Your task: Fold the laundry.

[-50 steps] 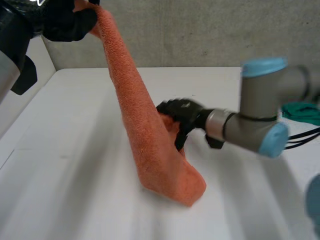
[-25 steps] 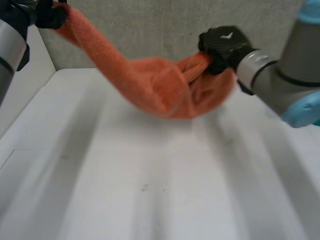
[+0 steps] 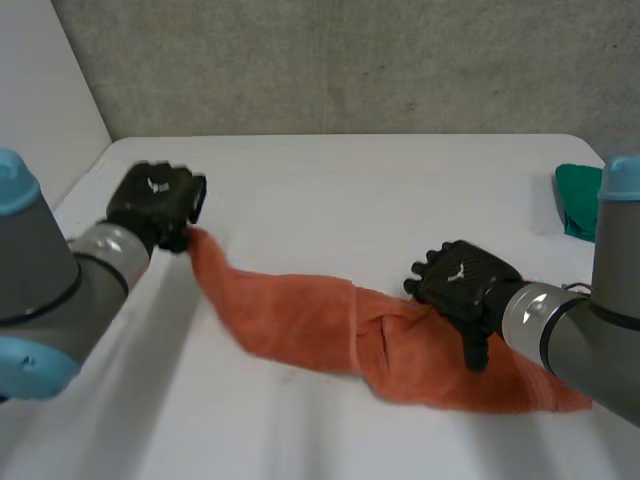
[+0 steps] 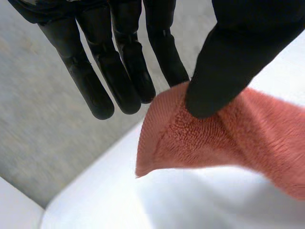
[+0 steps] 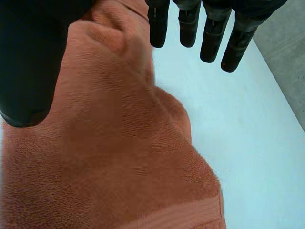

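An orange towel [image 3: 330, 335] lies stretched across the white table [image 3: 350, 190], bunched and creased near its right end. My left hand [image 3: 155, 200] is at the towel's left corner [image 4: 162, 138]. Its thumb [image 4: 228, 62] pins that corner against a straight fingertip [image 4: 174, 71], and the corner stands a little off the table. My right hand [image 3: 465, 285] hovers over the towel's right part [image 5: 119, 157]. That hand is open, with fingers [image 5: 209, 33] straight, the thumb [image 5: 33, 62] apart and nothing held.
A green cloth [image 3: 580, 200] lies at the table's far right edge. A grey wall runs behind the table and a white panel [image 3: 50, 90] stands at the far left. Bare table lies in front of and behind the towel.
The towel, held up in the air by both hands, has come down mostly onto the table, its left end still held up. My right hand has let go of it. My left hand's fingers have straightened.
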You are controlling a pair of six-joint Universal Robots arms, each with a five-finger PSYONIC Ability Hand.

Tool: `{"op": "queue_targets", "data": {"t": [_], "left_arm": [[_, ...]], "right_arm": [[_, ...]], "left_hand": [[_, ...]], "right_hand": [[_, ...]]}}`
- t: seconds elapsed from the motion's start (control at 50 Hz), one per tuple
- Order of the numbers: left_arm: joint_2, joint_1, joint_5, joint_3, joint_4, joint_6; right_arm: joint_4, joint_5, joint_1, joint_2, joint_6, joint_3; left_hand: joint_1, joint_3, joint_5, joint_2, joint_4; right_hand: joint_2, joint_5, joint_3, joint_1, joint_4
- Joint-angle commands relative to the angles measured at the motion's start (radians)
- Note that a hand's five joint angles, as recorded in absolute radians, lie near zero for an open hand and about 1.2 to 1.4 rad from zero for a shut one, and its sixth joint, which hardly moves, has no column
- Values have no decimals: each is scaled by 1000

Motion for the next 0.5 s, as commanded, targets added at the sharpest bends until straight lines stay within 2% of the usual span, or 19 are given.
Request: {"op": "queue_targets", "data": {"t": [0.02, 0.14, 0.3, 0.38, 0.5], "left_arm": [[54, -13, -11, -110, -20, 193], [85, -88, -8, -102, -18, 169], [57, -243, -1, -44, -13, 56], [-87, -331, 0, 35, -7, 36], [-245, -390, 2, 143, -13, 31]], "right_arm": [[-55, -6, -82, -14, 133, -57], [-74, -15, -120, -46, 147, -47], [-83, -18, -124, -43, 145, 7], [-106, -18, -134, -43, 145, 48], [-141, -20, -143, -41, 145, 94]], "left_hand": [[-540, -574, -570, -571, -572], [-558, -592, -587, -589, -590], [-552, -586, -581, -583, -584], [-537, -571, -567, -568, -569], [-476, -510, -505, -507, -507]], "right_hand": [[-44, -61, -40, -28, -58], [-44, -61, -40, -28, -58], [-44, -61, -40, -28, -58], [-44, -61, -40, -28, -58], [-44, -61, -40, -28, -58]]}}
